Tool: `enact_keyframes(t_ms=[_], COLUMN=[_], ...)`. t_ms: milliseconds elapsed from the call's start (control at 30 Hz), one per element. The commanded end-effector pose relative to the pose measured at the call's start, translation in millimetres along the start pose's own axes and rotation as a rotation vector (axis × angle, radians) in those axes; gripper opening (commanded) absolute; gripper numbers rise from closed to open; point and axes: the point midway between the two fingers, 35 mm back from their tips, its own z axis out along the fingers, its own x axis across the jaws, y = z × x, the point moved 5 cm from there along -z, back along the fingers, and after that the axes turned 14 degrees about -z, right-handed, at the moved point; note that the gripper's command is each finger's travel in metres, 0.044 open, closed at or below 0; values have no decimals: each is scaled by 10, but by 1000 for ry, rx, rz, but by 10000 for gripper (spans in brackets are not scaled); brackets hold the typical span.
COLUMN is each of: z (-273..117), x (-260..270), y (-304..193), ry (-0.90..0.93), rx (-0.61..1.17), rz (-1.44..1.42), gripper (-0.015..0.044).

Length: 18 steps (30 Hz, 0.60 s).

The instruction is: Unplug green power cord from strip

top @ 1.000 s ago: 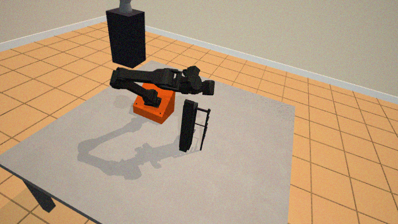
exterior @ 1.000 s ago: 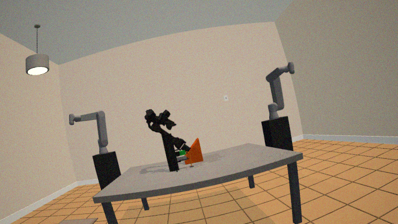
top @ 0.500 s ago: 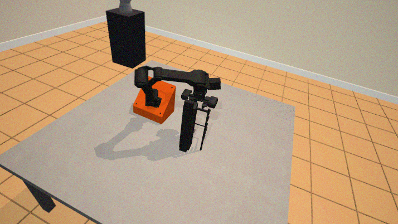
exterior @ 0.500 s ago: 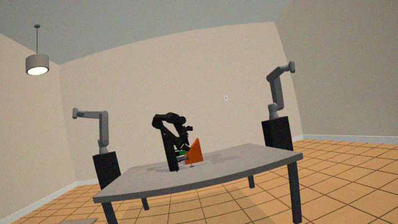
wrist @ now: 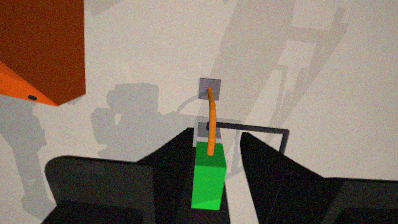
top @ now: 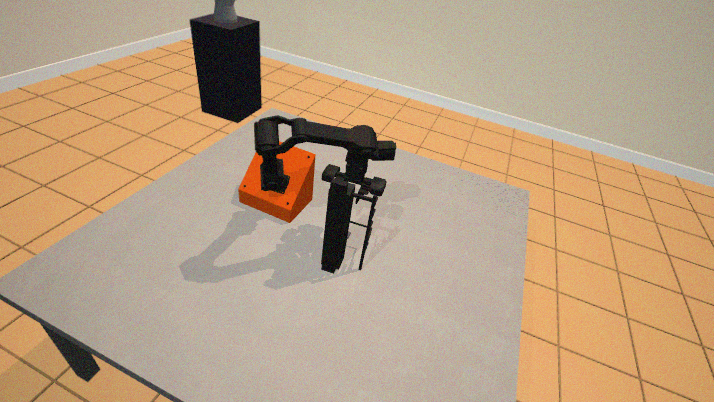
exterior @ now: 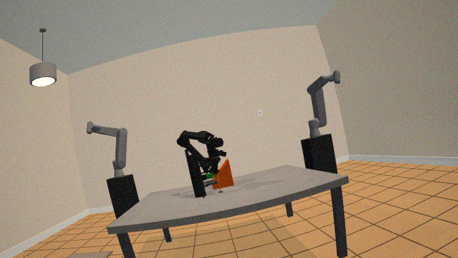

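Matt grey table, matt green plug, smooth orange cord, matt black strip

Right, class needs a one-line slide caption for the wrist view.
Open hand poised above the green plug, its orange cord curving away below.
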Motion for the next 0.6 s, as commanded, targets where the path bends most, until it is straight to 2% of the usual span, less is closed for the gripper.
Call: enact_keyframes(t_ms=[0, 567], z=[11, 8], x=[11, 83], y=[-40, -309], ry=[4, 5], rx=[7, 9], rz=[2, 2], gripper=[160, 160])
